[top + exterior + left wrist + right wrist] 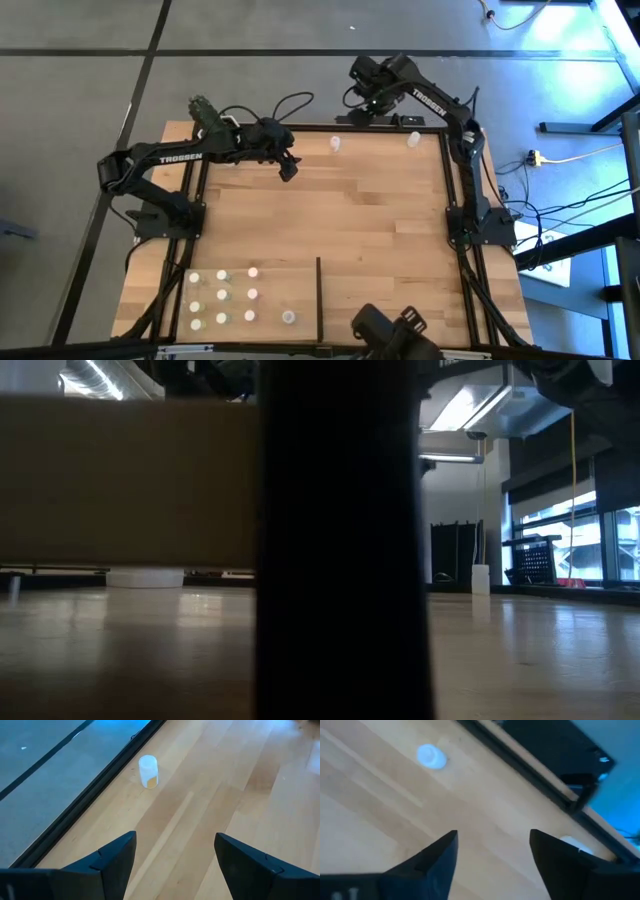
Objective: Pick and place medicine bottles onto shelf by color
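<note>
Two medicine bottles stand upright on the tabletop by its far edge: one (336, 144), white-capped with yellowish contents (148, 771), and another (414, 139) to its right. My left gripper (288, 165) hovers open, short of the first bottle and to its left (175, 865). My right gripper (372, 100) is open above the far edge and points down between the two (492, 860); a white cap (431, 756) shows beyond its fingers. Several more bottles stand on the shelf (290, 275) at the near left.
A thin black upright divider (319, 297) edges the shelf on its right and fills the middle of the low view (340, 540). A black frame rail (90, 795) runs along the table's far edge. Bare wood (350, 210) lies between the far bottles and the shelf.
</note>
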You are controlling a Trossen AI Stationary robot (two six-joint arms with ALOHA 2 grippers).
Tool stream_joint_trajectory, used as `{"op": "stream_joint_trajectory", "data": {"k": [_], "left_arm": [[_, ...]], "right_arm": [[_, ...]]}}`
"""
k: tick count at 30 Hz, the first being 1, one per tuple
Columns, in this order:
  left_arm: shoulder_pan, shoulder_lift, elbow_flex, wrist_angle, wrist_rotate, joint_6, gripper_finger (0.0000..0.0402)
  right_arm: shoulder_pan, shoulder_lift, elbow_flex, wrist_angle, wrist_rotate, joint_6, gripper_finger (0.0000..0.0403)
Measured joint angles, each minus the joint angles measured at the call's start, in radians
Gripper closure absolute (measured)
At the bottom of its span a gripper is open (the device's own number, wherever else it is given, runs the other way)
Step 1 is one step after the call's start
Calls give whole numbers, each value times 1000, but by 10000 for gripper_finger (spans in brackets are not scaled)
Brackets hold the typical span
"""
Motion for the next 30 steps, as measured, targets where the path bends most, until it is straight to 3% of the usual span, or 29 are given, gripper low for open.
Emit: {"op": "stream_joint_trajectory", "data": {"k": [6, 10, 18, 24, 30], "left_arm": [[0, 0, 0, 0, 0, 0, 139], [0, 0, 0, 0, 0, 0, 139], [0, 0, 0, 1, 0, 0, 139], [0, 0, 0, 0, 0, 0, 139], [0, 0, 0, 1, 0, 0, 139]], "right_arm": [[-18, 4, -162, 166, -128, -82, 83], [-17, 3, -220, 244, -152, -141, 53], [41, 2, -248, 481, -152, -335, 49], [54, 6, -248, 484, -154, -500, 49], [58, 29, -297, 519, -229, -619, 49]]}}
